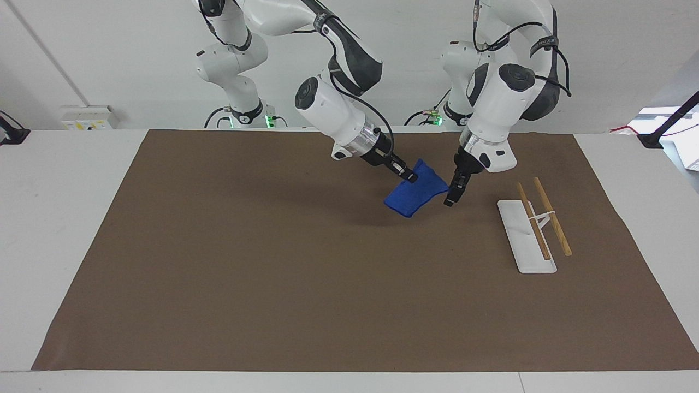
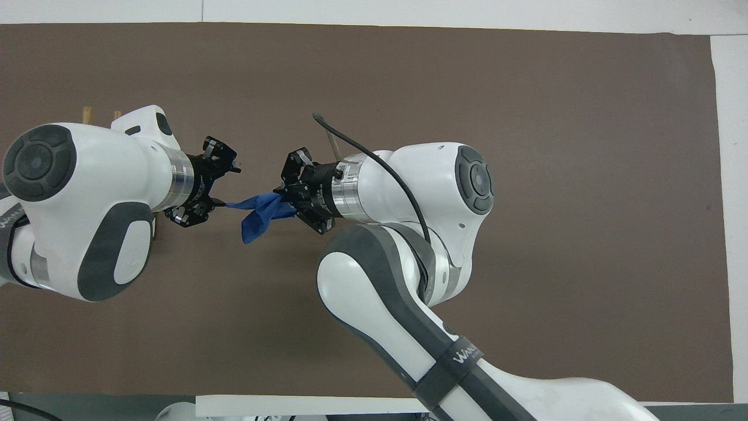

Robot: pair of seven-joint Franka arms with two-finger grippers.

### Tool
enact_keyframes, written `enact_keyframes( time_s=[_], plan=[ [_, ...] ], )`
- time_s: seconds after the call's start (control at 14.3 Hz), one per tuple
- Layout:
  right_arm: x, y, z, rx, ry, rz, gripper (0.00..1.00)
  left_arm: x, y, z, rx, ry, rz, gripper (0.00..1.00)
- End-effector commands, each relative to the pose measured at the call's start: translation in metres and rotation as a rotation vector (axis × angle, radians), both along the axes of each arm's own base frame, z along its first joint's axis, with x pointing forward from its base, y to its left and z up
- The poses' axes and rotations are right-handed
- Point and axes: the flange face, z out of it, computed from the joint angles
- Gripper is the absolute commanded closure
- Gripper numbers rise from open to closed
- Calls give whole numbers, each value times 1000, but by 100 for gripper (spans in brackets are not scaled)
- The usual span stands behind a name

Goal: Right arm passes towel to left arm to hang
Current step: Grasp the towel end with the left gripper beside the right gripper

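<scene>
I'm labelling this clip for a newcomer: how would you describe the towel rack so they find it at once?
Start at the brown mat covering the table and go toward the left arm's end. There stands the rack: a flat white base carrying two thin wooden rods, bare. It is the only wooden thing; the blue towel hangs nearby from the right gripper.

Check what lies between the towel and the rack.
In the facing view the left gripper hangs there, at the corner of the towel held up by the right gripper. Between it and the rack is bare mat.
</scene>
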Motion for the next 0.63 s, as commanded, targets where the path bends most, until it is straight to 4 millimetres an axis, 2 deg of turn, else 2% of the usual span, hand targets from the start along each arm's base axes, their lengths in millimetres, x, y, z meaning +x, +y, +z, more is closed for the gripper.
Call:
enact_keyframes(
  time_s=[0.0,0.56],
  plan=[
    [-2,-1,1,12,-1,-14,100,-12,-1,-9,-2,19,6,34],
    [-3,-2,-2,8,1,-12,100,-24,-4,-18,21,74,-15,34]
  ],
)
